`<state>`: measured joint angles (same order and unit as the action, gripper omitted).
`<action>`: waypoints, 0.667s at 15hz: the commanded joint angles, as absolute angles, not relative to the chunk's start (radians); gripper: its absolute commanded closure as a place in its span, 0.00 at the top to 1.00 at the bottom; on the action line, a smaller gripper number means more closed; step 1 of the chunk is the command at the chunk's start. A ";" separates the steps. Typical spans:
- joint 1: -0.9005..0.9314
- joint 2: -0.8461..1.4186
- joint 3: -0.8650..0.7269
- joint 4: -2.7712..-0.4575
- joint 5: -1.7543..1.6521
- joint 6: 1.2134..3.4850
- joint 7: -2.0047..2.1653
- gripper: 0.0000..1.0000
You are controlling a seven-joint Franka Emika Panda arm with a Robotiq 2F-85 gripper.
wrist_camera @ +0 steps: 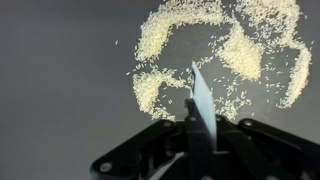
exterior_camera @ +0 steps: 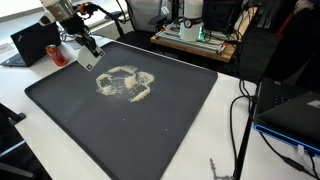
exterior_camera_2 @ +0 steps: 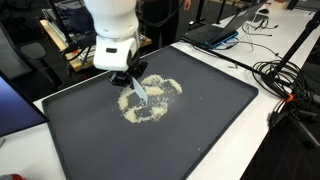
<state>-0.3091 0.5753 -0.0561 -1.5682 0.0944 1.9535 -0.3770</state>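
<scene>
Not sweeping now: fingers pinch a thin pale scraper above white rice grains on the black mat; gathering them calls for low, steady strokes.

In an exterior view, a white table carries an open laptop just beside a red can, a wooden board loaded with electronic gear stands farther back, and black cables trail near a dark laptop.
</scene>
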 commanded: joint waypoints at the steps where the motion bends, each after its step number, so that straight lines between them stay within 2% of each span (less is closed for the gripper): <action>1: -0.401 0.574 -0.035 -1.599 0.238 1.950 -0.472 0.01; 10: -0.589 0.519 -0.029 -1.834 0.698 2.050 -0.742 0.01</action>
